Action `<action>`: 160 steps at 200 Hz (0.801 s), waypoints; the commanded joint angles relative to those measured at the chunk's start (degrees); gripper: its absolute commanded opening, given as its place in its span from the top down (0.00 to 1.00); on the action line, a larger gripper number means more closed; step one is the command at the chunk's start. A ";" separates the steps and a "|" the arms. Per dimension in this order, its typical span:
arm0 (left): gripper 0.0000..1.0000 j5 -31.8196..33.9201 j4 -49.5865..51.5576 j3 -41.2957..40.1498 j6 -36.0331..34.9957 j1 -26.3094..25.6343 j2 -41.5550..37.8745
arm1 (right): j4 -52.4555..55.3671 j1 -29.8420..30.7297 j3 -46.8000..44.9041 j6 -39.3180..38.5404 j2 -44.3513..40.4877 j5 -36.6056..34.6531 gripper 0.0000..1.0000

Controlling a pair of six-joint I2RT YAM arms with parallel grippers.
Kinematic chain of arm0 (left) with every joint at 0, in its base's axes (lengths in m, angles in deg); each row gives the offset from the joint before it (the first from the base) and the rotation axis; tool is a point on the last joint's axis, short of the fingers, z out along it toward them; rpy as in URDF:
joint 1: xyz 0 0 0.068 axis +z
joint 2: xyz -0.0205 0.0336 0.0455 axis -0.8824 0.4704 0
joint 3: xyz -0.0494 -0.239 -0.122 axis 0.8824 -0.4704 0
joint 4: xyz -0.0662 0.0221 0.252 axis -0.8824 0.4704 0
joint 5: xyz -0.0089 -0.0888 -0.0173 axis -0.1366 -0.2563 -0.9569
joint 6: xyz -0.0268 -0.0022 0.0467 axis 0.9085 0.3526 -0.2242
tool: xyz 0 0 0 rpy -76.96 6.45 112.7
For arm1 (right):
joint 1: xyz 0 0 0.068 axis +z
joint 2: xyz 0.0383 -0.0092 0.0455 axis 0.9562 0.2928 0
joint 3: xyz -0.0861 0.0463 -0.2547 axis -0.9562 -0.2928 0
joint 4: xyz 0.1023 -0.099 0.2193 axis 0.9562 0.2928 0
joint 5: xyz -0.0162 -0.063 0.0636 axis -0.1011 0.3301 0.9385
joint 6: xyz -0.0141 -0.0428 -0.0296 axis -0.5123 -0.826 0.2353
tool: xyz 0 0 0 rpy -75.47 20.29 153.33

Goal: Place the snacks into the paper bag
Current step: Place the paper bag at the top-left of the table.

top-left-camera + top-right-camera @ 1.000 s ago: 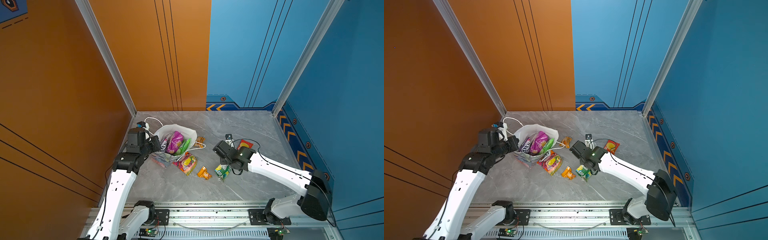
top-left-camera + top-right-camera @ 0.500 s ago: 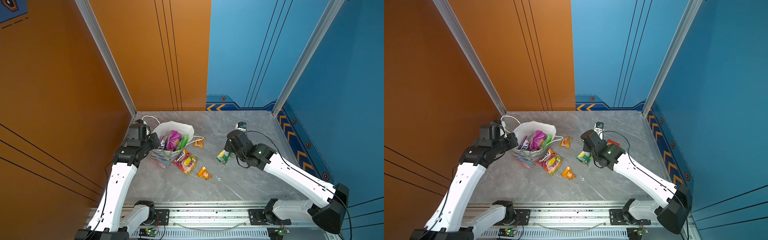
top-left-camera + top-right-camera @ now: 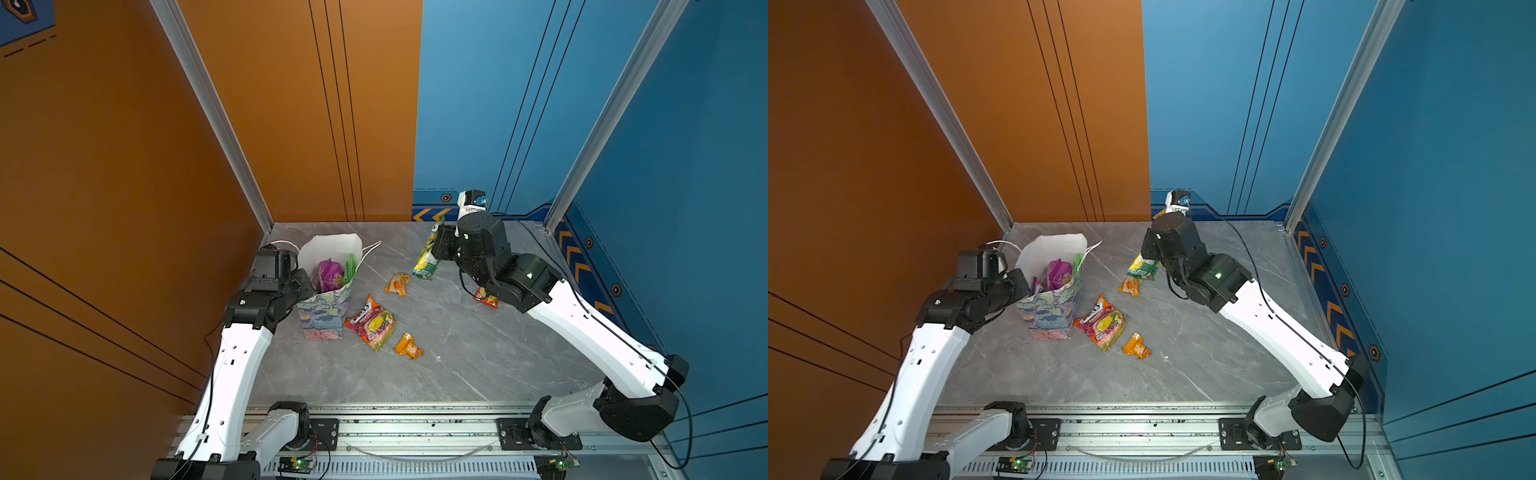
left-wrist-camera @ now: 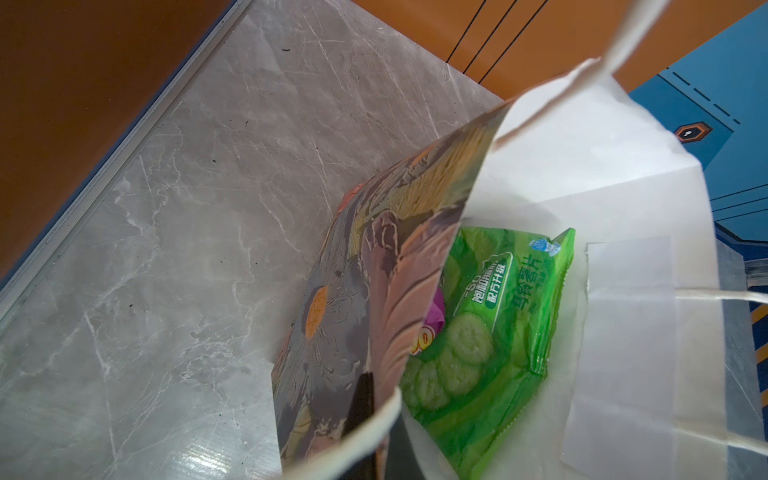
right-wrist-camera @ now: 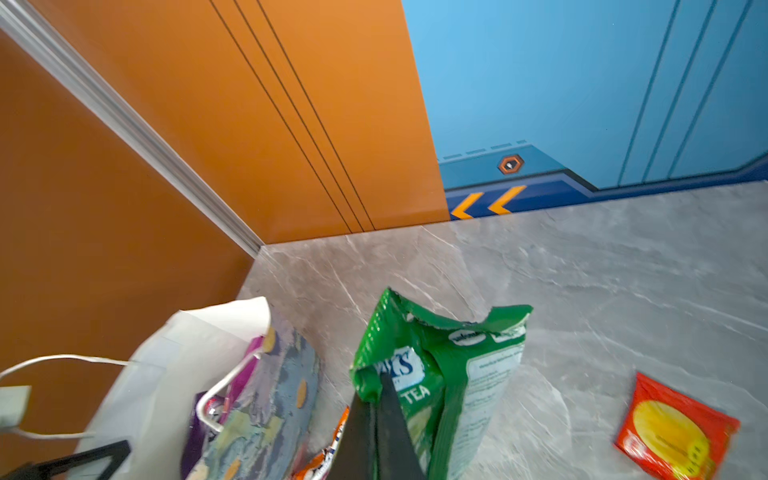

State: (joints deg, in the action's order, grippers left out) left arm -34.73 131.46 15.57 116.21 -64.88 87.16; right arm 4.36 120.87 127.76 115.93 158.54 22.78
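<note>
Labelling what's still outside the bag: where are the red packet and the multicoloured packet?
red packet (image 5: 675, 430), right wrist view, middle of its face.
multicoloured packet (image 3: 371, 324), in a top view, middle of its face.

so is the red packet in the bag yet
No, the red packet lies flat on the grey table, apart from the paper bag.
</note>
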 commanded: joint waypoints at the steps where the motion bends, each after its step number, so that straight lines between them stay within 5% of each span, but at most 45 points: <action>1: 1.00 0.35 0.16 2.22 1.20 0.41 -1.00 | -2.79 2.00 8.29 -5.02 3.12 -0.45 1.00; 93: 1.00 -2.10 1.49 5.14 2.55 -0.58 -0.48 | -1.02 10.12 38.62 -12.43 22.65 2.52 1.00; 160: 1.00 -4.64 1.54 6.19 3.54 -1.45 0.39 | -4.54 13.04 42.68 -11.81 30.44 4.77 1.00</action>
State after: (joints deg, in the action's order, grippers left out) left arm -36.74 134.80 18.58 118.75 -65.77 87.77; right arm 3.86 133.05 168.72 104.67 187.26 25.97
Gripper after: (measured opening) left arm 0.044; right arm 0.047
